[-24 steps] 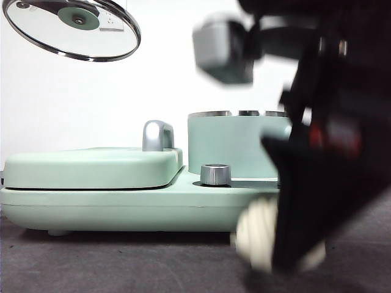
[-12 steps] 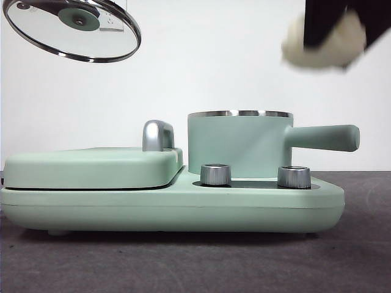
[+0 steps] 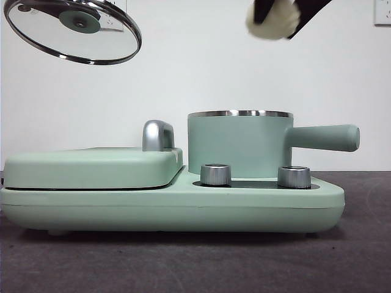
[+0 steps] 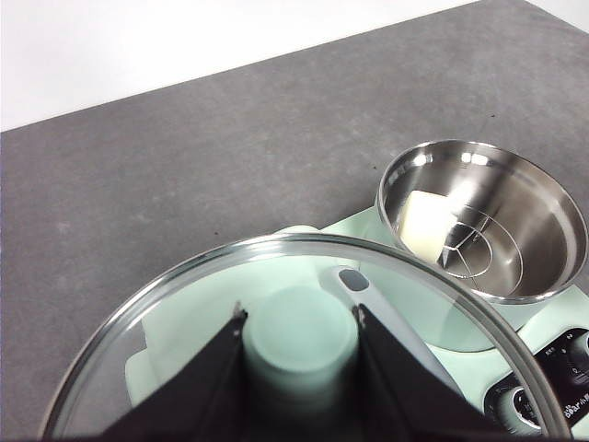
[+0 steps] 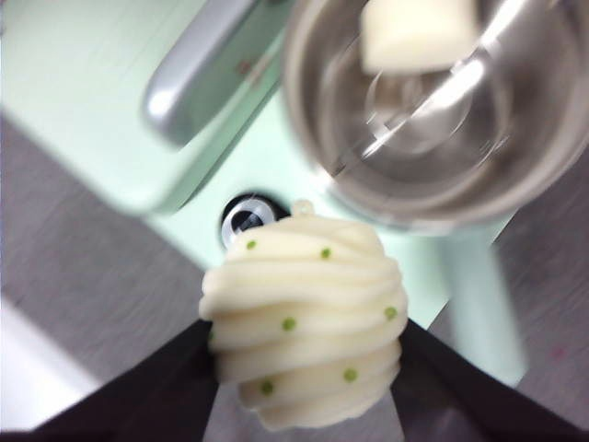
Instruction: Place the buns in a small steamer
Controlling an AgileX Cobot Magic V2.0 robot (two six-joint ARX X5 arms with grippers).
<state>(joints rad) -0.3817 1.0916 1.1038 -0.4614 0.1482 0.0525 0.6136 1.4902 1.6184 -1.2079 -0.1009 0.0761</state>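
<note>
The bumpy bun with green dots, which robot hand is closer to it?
Right. The right gripper holds the ribbed bun between its fingers, high above the steamer. The left gripper holds the glass lid up, away.

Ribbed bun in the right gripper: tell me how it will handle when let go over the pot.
The ribbed bun, clamped in the right gripper, looks soft, so a firm squeeze would probably dent it. Its domed shape may let it roll on landing in the small steamer, likely against the smooth bun already inside.

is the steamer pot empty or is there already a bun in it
Not empty. The steamer pot is uncovered and the smooth bun already lies inside on its rack; the ribbed bun hangs above in the right end effector.
</note>
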